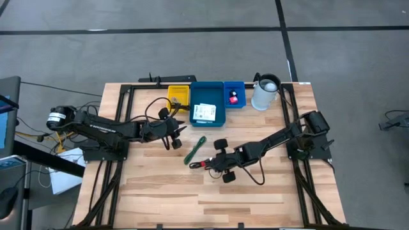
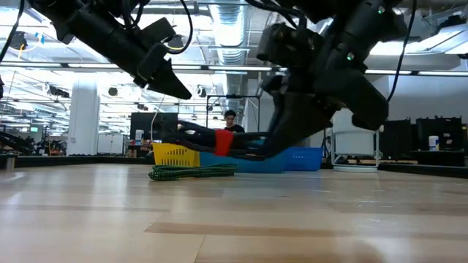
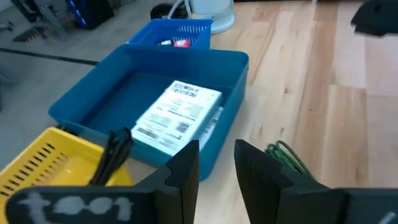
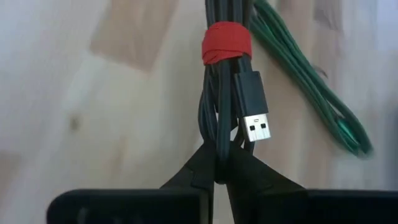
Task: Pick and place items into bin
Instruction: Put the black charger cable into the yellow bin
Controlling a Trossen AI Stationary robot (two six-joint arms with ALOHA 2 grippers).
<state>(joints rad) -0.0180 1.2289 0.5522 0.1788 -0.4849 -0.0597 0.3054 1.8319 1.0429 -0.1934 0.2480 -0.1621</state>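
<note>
Now the black cable (image 4: 221, 106), bundled with a red band (image 4: 226, 41) and ending in a USB plug (image 4: 254, 116), is pinched between the fingers of the right gripper (image 4: 219, 167), which are pressed tight on the bundle. In the high view this gripper (image 1: 214, 163) is near the middle of the table (image 1: 160, 191), well apart from the bins. In the low view the bundle seems lifted a little from the wood, but this is not sure.

Just beside it lies a green coiled cord (image 1: 195, 150), flat on the table and untouched.

The task seems partly done. A white printed packet (image 1: 204, 112) already lies in the large blue bin (image 1: 208, 89). A pink and red piece (image 1: 233, 98) sits in the small blue bin (image 1: 234, 85), and some dark thing (image 3: 113, 152) hangs over the rim of the yellow bin (image 1: 179, 94). What is left, as far as one can see, is the black cable and the green cord. The white jug (image 1: 264, 92) stands near the small blue bin.

The left gripper (image 3: 216, 163) hovers close to the large blue bin, its fingers only a little apart and holding nothing.
</note>
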